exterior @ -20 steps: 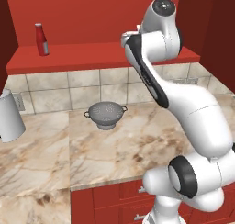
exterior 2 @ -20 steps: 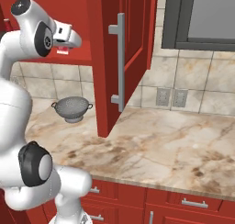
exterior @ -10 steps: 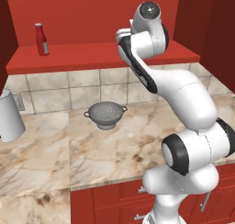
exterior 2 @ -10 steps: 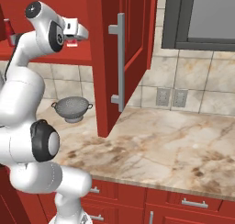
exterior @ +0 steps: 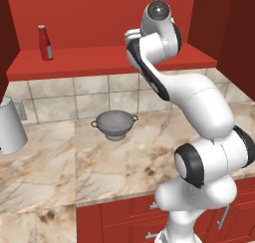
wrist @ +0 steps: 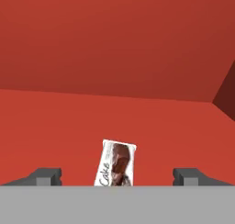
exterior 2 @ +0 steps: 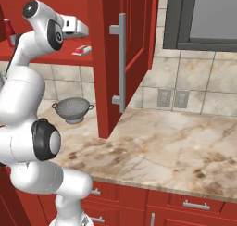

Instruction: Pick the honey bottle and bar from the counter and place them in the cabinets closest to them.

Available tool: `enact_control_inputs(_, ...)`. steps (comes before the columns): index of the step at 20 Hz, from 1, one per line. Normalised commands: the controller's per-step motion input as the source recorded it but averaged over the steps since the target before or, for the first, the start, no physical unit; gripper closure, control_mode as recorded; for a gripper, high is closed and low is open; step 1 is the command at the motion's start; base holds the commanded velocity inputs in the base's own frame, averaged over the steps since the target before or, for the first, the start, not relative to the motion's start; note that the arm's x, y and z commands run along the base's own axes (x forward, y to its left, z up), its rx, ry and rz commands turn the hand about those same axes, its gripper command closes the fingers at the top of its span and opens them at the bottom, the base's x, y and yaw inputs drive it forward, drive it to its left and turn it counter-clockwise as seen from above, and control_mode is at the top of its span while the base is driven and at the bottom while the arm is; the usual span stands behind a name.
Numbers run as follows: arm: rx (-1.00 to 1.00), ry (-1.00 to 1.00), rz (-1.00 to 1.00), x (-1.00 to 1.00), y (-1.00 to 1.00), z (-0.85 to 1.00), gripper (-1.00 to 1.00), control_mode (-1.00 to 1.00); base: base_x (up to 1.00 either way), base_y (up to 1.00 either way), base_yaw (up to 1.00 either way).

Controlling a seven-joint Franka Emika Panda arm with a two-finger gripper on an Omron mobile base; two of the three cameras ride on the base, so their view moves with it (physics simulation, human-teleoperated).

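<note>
Now the gripper [wrist: 117, 176] stands wide, the bar [wrist: 116, 164] lying lengthwise between its fingertips on the cabinet shelf [wrist: 55, 126].

Legible text, one item. The bar [wrist: 116, 164], lying flat on the red inner shelf of the cabinets [wrist: 55, 126], carries the word "Cake" in dark script, running lengthwise along the left side of its white wrapper in the hand view. A dark brown-red picture fills the rest of the wrapper face. A line of smaller print sits near its upper right; too small to read.

In the right base view the bar [exterior 2: 82, 50] sits near the front edge of the shelf; its markings show as red and white patches, unreadable.
</note>
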Motion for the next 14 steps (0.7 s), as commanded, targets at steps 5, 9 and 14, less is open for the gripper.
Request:
enact_control_inputs(5,-0.06,-0.05,0.00,-0.89,0.22,-0.05,-1.00,-1.00,0.00,0.00,0.00)
enact_control_inputs(9,-0.06,-0.11,0.00,-1.00,0.18,-0.43,-1.00,-1.00,0.00,0.00,0.00)
enact_control_inputs(14,-0.05,-0.08,0.00,-1.00,0.01,-0.75,-1.00,-1.00,0.00,0.00,0.00)
